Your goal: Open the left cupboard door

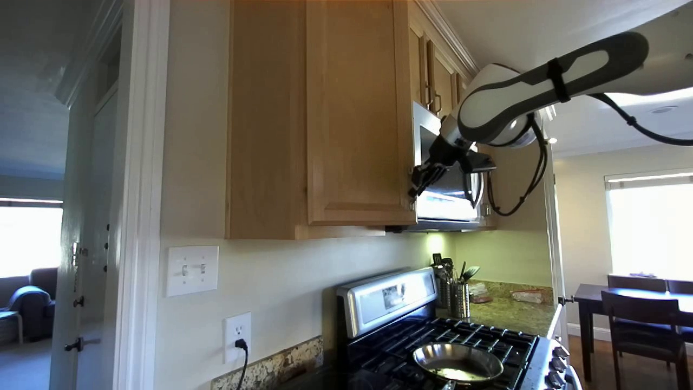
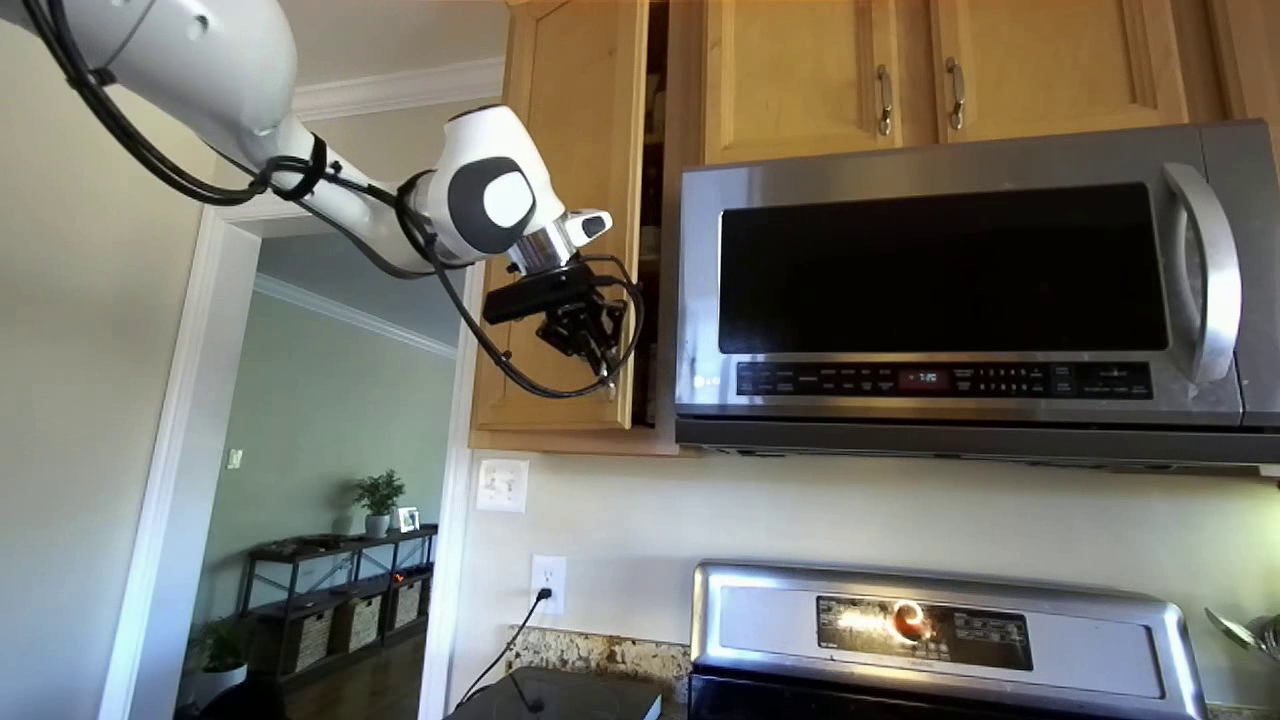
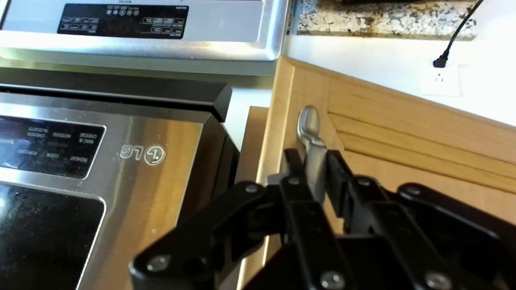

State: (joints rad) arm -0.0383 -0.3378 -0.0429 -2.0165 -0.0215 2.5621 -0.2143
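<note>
Robotiq gripper (image 3: 314,158) nearly closed, holding silver handle (image 3: 312,141) of left cupboard door (image 2: 592,150). Door stands partly open, left of microwave (image 2: 940,270).

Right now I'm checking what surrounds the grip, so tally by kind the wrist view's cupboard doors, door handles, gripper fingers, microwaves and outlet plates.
Cupboard door: 1
Door handle: 1
Gripper fingers: 2
Microwave: 1
Outlet plate: 1
Total: 6

Left cupboard door (image 2: 588,120) left of microwave (image 2: 945,270) in an exterior view; 2 other doors (image 2: 800,80) above microwave, stove (image 2: 940,660) below, pan (image 1: 458,364) on stove. Wrist view: door handle (image 3: 310,125) between fingertips (image 3: 293,161) of end effector (image 3: 315,163).
</note>
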